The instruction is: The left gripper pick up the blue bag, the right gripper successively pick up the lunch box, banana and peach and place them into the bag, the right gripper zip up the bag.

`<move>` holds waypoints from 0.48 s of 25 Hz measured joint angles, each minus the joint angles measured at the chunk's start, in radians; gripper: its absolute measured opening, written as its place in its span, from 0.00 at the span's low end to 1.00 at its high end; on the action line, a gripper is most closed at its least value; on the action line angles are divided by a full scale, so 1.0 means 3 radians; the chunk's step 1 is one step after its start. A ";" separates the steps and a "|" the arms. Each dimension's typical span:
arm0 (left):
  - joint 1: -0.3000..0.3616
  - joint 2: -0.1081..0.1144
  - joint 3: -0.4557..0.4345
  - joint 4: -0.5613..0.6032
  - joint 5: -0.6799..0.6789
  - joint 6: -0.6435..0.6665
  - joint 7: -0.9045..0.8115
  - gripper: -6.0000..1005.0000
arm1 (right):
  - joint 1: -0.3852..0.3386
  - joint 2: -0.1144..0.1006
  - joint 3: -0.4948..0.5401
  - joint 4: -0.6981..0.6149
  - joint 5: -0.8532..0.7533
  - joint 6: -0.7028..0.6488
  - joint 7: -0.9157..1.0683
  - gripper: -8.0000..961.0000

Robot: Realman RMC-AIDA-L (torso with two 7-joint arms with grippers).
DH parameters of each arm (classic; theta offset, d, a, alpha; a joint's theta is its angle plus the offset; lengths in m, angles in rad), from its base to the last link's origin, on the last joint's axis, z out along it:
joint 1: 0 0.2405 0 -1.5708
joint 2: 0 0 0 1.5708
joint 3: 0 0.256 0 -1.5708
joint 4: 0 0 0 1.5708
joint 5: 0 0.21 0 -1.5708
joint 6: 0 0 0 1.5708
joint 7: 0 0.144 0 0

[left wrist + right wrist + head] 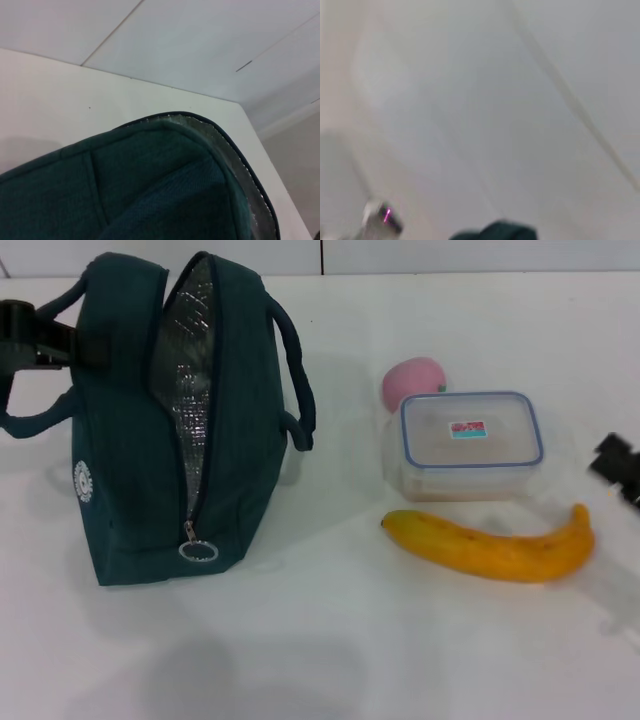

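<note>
Three items are waiting on the white counter [330, 660] beside the blue bag [130, 470], soft fabric standing unzipped, its foil lining showing. The left gripper [30, 335] is sitting at the handle; its jaws cannot be told. The right gripper [620, 465] is barely entering, jaws unclear. The rigid, smooth lunch box [470, 445] likely needs gripping across its sides; the banana [495, 545] and peach [412, 380] look easily bruised.

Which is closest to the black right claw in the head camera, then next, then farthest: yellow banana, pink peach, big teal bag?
From the right gripper at the right edge:
1. Long yellow banana, just beside it.
2. Round pink peach, behind the clear box.
3. Teal fabric bag, far left.
</note>
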 joint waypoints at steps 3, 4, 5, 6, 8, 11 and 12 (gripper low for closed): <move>-0.0004 -0.0006 0.0002 -0.0001 -0.0002 0.0004 0.0001 0.04 | -0.0061 -0.0011 0.0003 0.0088 0.0278 0.0016 0.0401 0.77; -0.0005 -0.0007 0.0001 -0.0001 -0.0004 0.0006 0.0001 0.04 | -0.0083 -0.0014 0.0003 0.0114 0.0373 0.0030 0.0552 0.77; -0.0006 -0.0010 0.0000 -0.0001 -0.0007 0.0007 0.0001 0.04 | -0.0099 -0.0017 0.0004 0.0128 0.0428 0.0049 0.0689 0.77; -0.0007 -0.0013 -0.0001 -0.0002 -0.0011 0.0009 0.0001 0.04 | -0.0114 -0.0018 0.0004 0.0134 0.0479 0.0078 0.0844 0.77; -0.0010 -0.0015 -0.0002 -0.0002 -0.0014 0.0013 0.0003 0.04 | -0.0124 -0.0020 0.0004 0.0137 0.0522 0.0158 0.1126 0.77; -0.0020 -0.0020 -0.0002 -0.0002 -0.0027 0.0024 0.0012 0.04 | -0.0089 -0.0036 -0.0005 0.0138 0.0524 0.0355 0.1470 0.77; -0.0021 -0.0021 -0.0002 -0.0002 -0.0045 0.0027 0.0016 0.04 | -0.0070 -0.0041 -0.0012 0.0138 0.0521 0.0456 0.1571 0.77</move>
